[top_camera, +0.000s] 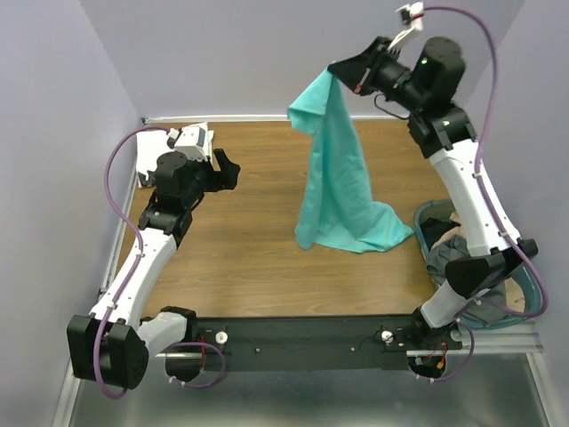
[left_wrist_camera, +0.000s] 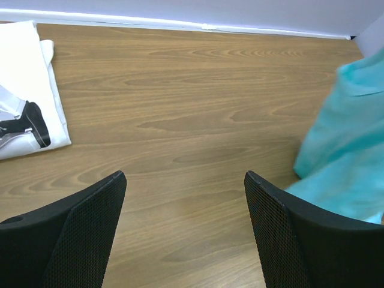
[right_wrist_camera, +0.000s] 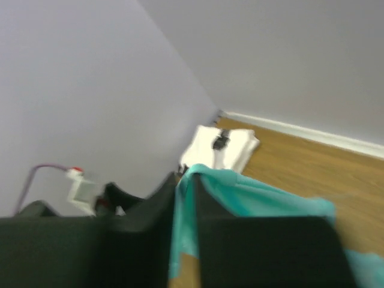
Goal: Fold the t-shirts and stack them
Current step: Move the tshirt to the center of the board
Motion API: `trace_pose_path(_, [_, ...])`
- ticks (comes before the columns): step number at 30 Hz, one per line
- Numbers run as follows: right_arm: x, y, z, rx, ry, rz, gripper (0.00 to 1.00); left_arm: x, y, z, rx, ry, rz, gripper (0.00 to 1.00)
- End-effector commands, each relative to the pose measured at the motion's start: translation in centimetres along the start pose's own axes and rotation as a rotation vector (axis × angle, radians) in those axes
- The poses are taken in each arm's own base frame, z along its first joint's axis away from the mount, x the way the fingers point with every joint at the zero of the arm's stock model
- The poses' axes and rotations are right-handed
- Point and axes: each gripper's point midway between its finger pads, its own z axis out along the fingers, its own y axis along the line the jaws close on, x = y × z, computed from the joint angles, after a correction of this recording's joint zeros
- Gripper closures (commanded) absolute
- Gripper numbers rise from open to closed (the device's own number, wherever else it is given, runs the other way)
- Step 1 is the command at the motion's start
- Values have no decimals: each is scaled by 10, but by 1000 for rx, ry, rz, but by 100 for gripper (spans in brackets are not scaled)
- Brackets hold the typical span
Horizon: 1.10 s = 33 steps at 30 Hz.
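Observation:
My right gripper (top_camera: 336,75) is raised high over the table's far side and shut on an edge of the turquoise t-shirt (top_camera: 338,169). The shirt hangs down in a long drape, its lower end bunched on the table. In the right wrist view the turquoise cloth (right_wrist_camera: 258,195) is pinched between my fingers. The white t-shirt with black marks (left_wrist_camera: 24,102) lies folded at the far left corner; the top view shows it (top_camera: 153,151) partly behind my left arm. My left gripper (top_camera: 229,169) is open and empty above bare wood, left of the hanging shirt.
A blue basket (top_camera: 524,285) holding more clothes sits at the table's right edge, under my right arm. A wall runs along the far edge (left_wrist_camera: 204,26) and the left side. Bare wood (top_camera: 240,258) lies between my arms.

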Motion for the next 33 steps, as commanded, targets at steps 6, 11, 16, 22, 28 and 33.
trace_pose_path(6, [195,-155,26,418,425,295,7,-8,18,-15,-125,3,28,18])
trace_pose_path(11, [240,-184,0,532,509,275,5,0,21,-16,-145,15,4,18])
trace_pose_path(16, [273,-192,-44,614,592,239,4,-7,30,-13,-206,-30,-63,18])
trace_pose_path(22, [325,-196,-93,660,734,263,7,-38,29,-20,-224,-164,-102,18])
trace_pose_path(28, [341,-193,-109,632,809,241,18,-34,21,2,-166,-155,-165,18])
trace_pose_path(33, [345,-195,-112,602,863,178,27,-32,10,29,-99,-105,-199,18])
